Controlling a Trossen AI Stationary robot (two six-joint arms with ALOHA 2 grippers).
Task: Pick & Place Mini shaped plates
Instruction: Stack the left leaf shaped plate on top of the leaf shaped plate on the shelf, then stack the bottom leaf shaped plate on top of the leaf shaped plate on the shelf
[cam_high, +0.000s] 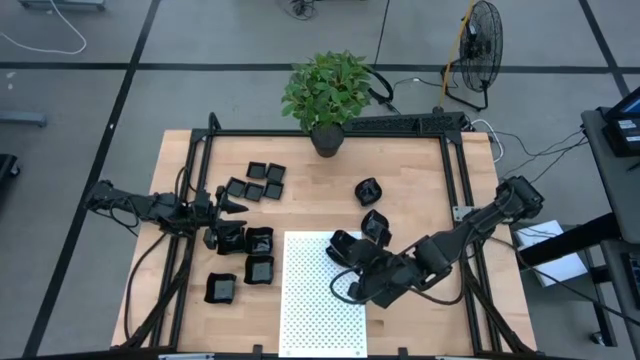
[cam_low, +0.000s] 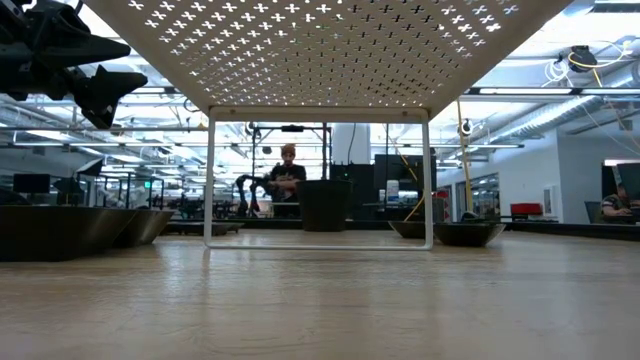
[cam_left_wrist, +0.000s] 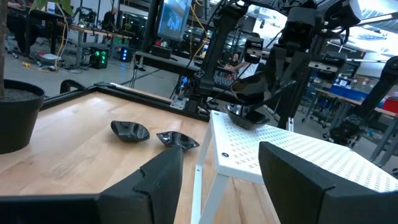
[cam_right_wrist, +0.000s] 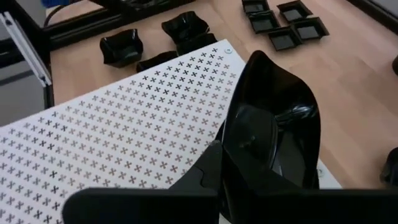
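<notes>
The white perforated stand rises on legs at the table's front middle. Over the stand's far right corner, the right gripper (cam_high: 345, 252) pinches one glossy black plate (cam_right_wrist: 280, 118) by its rim, tilted above the stand. Left of the stand, the left gripper (cam_high: 236, 207) hovers with fingers spread, empty, above a cluster of black plates (cam_high: 250, 255). More plates (cam_high: 260, 180) sit beyond the stand's far left corner.

I'm working in a big open robotics lab: grey tiled floor (cam_high: 200, 40), a wooden bench (cam_high: 420, 180) in a black frame, a pedestal fan (cam_high: 478, 45) and loose cables beyond the right gripper (cam_high: 340, 250), monitors (cam_left_wrist: 174, 18) and equipment racks behind it.
</notes>
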